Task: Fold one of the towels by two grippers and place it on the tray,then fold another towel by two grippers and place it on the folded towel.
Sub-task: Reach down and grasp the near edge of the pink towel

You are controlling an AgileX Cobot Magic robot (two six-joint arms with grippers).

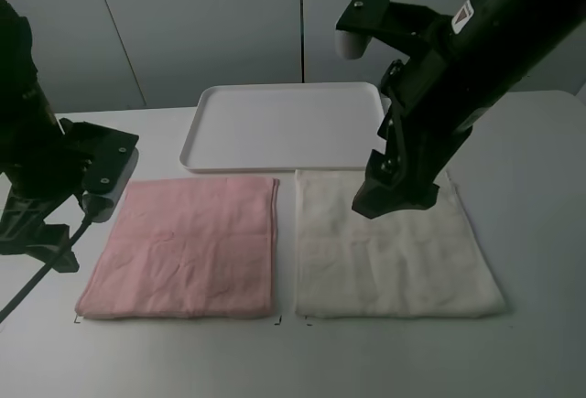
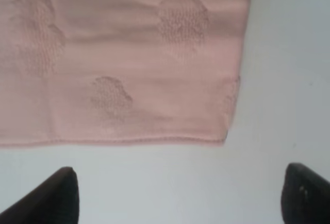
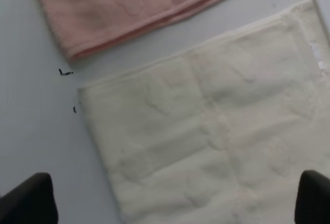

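Jaws apart on both: left gripper [image 2: 180, 199] beside the pink towel [image 1: 188, 247], right gripper [image 3: 170, 203] above the white towel [image 1: 389, 252] (different cloths), so a shared fold could go wrong.

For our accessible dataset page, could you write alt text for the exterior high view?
A pink towel and a cream towel lie flat side by side on a table, with an empty white tray behind them. The right arm hangs over the cream towel; the left arm is beside the pink towel.

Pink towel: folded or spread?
Spread. The pink towel lies flat, a full square matching the white towel beside it; the tray holds nothing.
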